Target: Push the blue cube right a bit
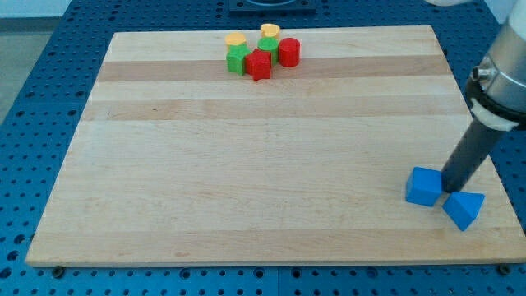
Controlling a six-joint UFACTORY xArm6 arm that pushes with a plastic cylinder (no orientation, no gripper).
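A light wooden desk fills most of the view, resting on a blue perforated surface. I have no pincer to open or close, so nothing can be said of one here; my arm ends in a straight dark rod that comes down from the view's upper right, and my tip meets the desk near the view's bottom right corner. The blue cube sits just to the view's left of my tip, touching it or very nearly so. A blue triangular block lies just below and to the right of my tip, so my tip stands in the narrow gap between the two blue blocks. Far away, near the top edge of the desk, a cluster sits together: a red block, a red cylinder, a green block, another green block and two yellow blocks whose shapes I cannot make out. As I judge it, the push to the right is not clearly under way: my tip is on the cube's right side, the wrong side for that, so I would need to come round to its left, and the triangular block nearby could get in the way.
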